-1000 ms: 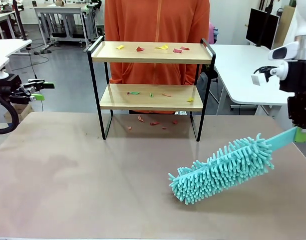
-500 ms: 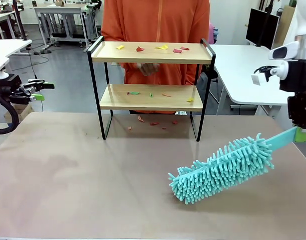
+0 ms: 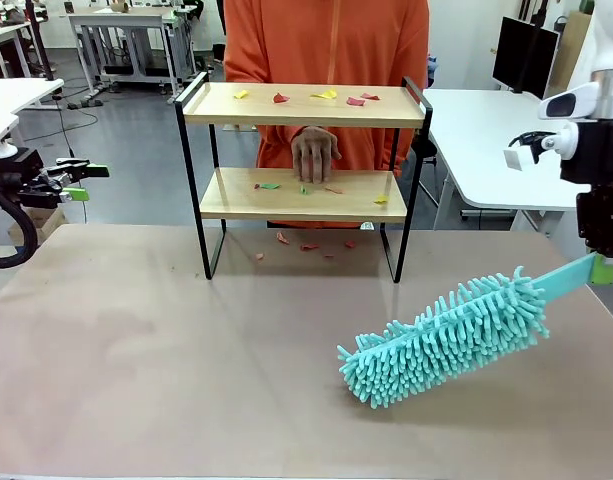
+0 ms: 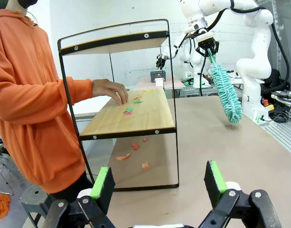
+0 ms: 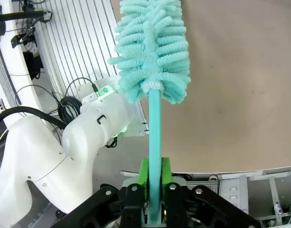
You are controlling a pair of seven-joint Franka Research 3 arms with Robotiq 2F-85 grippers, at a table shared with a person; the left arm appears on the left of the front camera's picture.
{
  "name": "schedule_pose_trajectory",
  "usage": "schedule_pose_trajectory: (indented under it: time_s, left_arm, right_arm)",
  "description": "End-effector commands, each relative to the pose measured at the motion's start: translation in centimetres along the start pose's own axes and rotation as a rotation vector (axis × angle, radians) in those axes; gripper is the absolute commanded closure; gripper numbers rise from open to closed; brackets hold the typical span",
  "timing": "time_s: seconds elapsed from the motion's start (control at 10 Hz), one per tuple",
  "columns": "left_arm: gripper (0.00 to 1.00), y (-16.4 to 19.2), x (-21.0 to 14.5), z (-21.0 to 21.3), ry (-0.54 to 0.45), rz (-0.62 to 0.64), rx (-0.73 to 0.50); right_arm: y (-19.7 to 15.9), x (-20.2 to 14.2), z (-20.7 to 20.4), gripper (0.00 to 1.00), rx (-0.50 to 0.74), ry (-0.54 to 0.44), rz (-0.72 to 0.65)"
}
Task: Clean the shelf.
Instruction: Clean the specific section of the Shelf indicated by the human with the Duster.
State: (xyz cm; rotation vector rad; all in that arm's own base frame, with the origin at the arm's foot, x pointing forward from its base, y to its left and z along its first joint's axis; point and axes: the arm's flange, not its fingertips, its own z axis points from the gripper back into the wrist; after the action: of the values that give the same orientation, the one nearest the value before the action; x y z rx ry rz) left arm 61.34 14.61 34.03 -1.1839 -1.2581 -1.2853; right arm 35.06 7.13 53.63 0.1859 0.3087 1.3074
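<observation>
Shelf stands at the far middle of the table; its two wooden boards are strewn with coloured paper scraps, and more lie on the table beneath it; the person's hand is on the lower board at the person's side, fingers down among the scraps. Your right gripper is pressed together on the end of the handle of the teal duster; the fluffy head hangs low over the table, well apart from the shelf, and you cannot tell whether it touches the table. Your left gripper hangs spread wide and empty off the table's left edge, well apart from everything.

The main risk, as I judge it: if you sweep the lower board now, the duster head runs into that hand; hold off until the hand is clear, or begin on the top board. You hold the duster by its far end, so a push against a board or a raised side rail may twist the handle between the pads or lever it out; keep the pressure light. The frame looks light and nothing braces it; a sideways stroke could shove or tip it. Scraps will likely drop onto the table or toward the person; plan the stroke's direction.
</observation>
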Motion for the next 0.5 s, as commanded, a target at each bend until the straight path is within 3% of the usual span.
schedule_pose_trajectory:
  time_s: [0.0,0.4]
  left_arm:
    - [0.0,-0.04,0.14,0.01,0.007,-0.001,-0.004]
    - [0.0,-0.04,0.14,0.01,0.007,-0.001,-0.004]
  right_arm:
    - [0.14,-0.34,0.18,0.87,-0.009,0.007,0.004]
    - [0.14,-0.34,0.18,0.87,-0.009,0.007,0.004]
